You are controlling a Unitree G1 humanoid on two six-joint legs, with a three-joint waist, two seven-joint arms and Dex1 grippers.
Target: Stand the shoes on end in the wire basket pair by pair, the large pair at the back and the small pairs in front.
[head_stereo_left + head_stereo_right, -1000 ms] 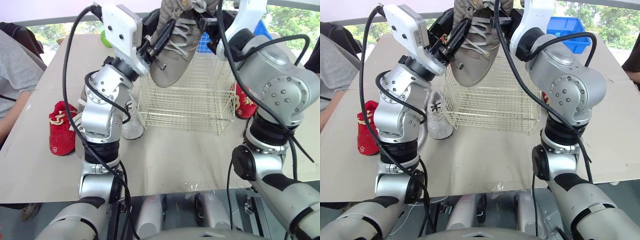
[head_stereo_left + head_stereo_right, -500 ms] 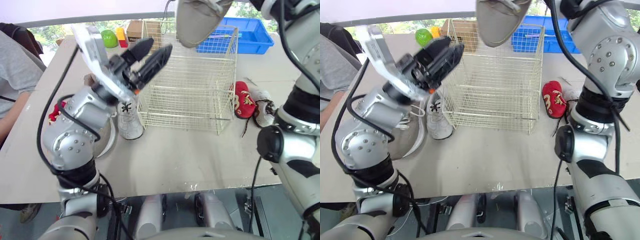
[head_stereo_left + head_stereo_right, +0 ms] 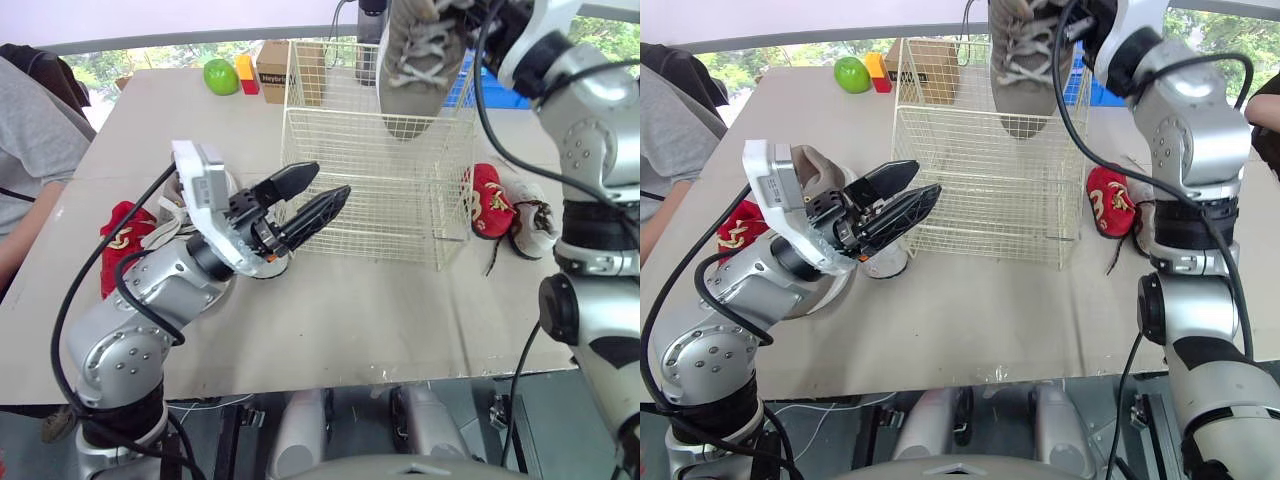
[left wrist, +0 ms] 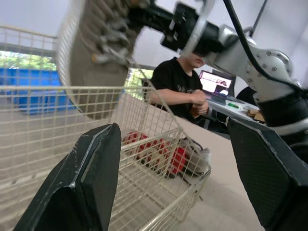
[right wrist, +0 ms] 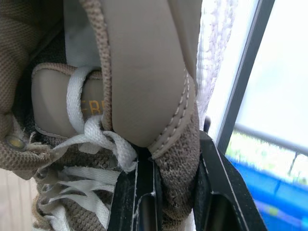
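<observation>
- Right gripper [image 5: 168,187] is clamped on the side of the large taupe sneaker's upper, beside the laces, carrying it alone
- The sneaker hangs toe down, its long axis close to upright, over the back of the wire basket [image 3: 360,215], toe seemingly just under the rim
- So the drop looks like a straight lowering along that axis, keeping tight to the basket's back wall
- Left gripper [image 3: 330,180] sits at the basket's front left corner, fingers spread and empty
- It's the nearer arm for the second taupe sneaker [image 3: 823,168], left of the basket
</observation>
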